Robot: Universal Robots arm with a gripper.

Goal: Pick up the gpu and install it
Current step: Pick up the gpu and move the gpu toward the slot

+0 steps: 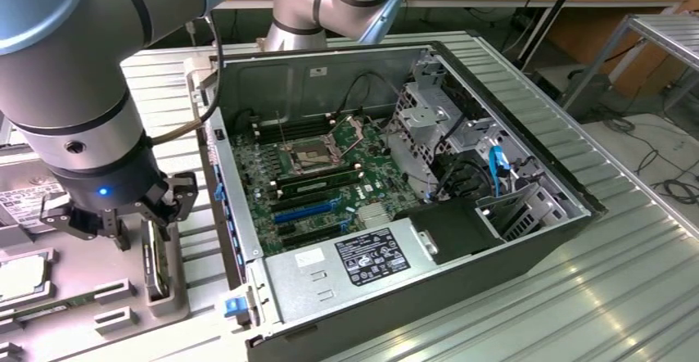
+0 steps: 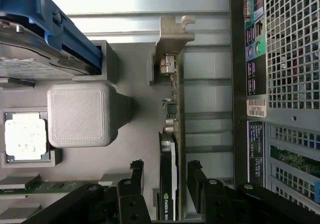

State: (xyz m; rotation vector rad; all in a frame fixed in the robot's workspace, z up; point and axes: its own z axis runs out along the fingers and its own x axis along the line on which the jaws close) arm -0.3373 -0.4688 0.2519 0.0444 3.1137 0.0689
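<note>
Grey tray (image 2: 136, 79), gpu (image 2: 172, 149) apparently edge-on, cropped

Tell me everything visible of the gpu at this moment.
The gpu stands on its long edge in a slot of the grey holder, beside the open computer case. Seen edge-on, it is a slim card with a dark board edge carrying small components, a black body, and a silver metal bracket at one end. The open gripper straddles the other end, one black finger on each side. Whether they touch it is unclear.
</note>
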